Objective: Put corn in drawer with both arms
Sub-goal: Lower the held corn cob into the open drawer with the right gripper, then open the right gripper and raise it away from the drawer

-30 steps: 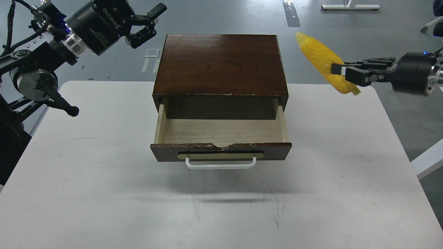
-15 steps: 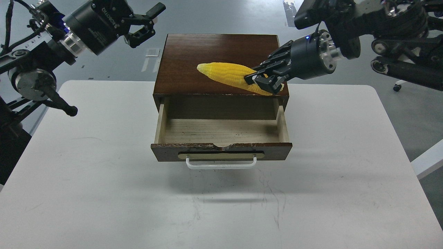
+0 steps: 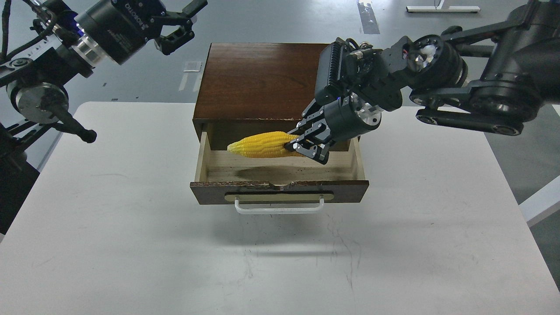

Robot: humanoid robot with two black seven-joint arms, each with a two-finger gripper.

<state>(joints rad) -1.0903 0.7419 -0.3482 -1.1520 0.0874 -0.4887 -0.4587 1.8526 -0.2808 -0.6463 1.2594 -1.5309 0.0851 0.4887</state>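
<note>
One corn [image 3: 262,145] hangs over one open drawer [image 3: 280,175] mid-frame, pinched by the right fingers [image 3: 306,146]; left fingers [image 3: 177,24] (upper left) spread, empty, above the desk [image 3: 109,227].

The only legible text is the white brand name ROBOTIQ, printed upside down on the black cylindrical body of the left gripper [image 3: 175,26]; nothing else reads.

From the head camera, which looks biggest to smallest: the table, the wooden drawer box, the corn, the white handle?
1. The white table, by far the largest.
2. The dark wooden drawer box.
3 and 4. The corn and the white bar handle: similar length, the corn thicker, but held above the drawer so nearer the camera; unsure.
</note>
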